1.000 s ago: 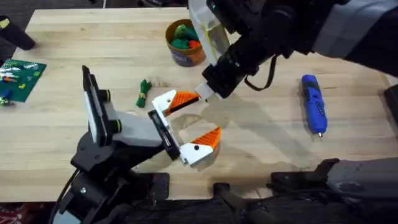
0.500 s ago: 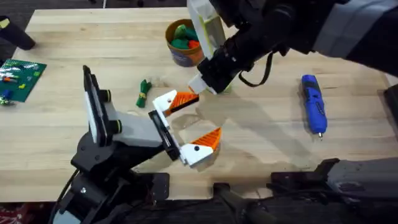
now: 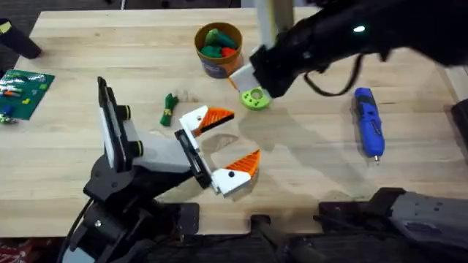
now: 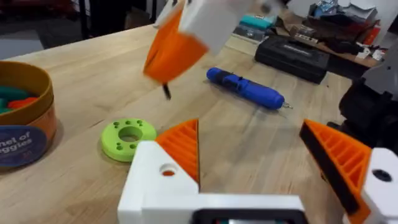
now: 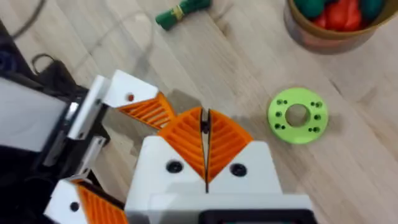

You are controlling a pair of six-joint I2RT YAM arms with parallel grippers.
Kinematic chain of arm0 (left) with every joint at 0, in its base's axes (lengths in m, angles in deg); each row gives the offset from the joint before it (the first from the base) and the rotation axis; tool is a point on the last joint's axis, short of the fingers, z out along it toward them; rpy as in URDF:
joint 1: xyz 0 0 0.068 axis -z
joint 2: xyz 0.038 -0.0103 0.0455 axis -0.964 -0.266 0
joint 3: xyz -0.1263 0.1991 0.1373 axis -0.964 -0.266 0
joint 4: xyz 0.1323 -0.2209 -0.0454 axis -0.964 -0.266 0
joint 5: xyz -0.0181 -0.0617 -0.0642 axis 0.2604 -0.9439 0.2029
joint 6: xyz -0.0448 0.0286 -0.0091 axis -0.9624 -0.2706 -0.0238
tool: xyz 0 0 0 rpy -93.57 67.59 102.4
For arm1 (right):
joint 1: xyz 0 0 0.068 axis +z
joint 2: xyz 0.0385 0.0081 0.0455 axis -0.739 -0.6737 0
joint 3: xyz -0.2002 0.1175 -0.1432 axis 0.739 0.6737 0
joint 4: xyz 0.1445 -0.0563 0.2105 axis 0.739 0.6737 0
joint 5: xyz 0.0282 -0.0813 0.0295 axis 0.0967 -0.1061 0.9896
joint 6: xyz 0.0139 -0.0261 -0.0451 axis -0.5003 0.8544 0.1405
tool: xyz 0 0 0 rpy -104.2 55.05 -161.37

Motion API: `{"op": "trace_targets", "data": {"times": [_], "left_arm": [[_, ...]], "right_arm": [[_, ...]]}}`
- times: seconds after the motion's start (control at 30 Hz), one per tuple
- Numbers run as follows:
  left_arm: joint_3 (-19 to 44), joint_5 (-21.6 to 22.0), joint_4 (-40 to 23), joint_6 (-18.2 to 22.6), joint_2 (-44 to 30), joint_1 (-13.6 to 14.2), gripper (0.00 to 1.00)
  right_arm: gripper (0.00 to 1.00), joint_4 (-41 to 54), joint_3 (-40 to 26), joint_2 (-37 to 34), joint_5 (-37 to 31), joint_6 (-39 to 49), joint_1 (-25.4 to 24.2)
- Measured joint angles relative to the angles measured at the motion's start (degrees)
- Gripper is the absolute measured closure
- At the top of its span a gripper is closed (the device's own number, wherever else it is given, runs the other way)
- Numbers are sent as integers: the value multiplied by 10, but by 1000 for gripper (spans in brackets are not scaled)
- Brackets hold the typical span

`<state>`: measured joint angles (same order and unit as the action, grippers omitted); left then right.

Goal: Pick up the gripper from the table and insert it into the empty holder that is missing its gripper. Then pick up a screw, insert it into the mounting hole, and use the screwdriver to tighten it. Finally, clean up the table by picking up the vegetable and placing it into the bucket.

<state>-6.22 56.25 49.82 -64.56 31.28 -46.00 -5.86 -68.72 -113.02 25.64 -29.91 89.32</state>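
Vegetable [image 3: 170, 108] beyond right gripper [image 5: 205, 149]

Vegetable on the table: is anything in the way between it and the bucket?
Nothing visible. Bare table lies between the vegetable and the bucket. The green ring sits off to the side, clear of that line.

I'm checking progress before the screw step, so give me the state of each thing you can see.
gripper: seated in the holder, screw hole empty.
screw: pinched in right pincer, shut.
left pincer: open.
screwdriver: lying on table.
vegetable: lying on table.
bucket: upright, holding toys.
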Motion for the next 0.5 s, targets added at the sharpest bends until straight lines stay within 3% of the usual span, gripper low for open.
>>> {"op": "trace_targets", "data": {"times": [0.3, 0.37, 0.5], "left_arm": [[0, 0, 0, 0, 0, 0, 15], [0, 0, 0, 0, 0, 0, 15], [0, 0, 0, 0, 0, 0, 15]], "right_arm": [[991, -54, 0, 25, 98, -8, 8], [991, -46, 0, 15, 140, -8, 30], [991, -6, 0, 18, 146, -9, 30]]}}
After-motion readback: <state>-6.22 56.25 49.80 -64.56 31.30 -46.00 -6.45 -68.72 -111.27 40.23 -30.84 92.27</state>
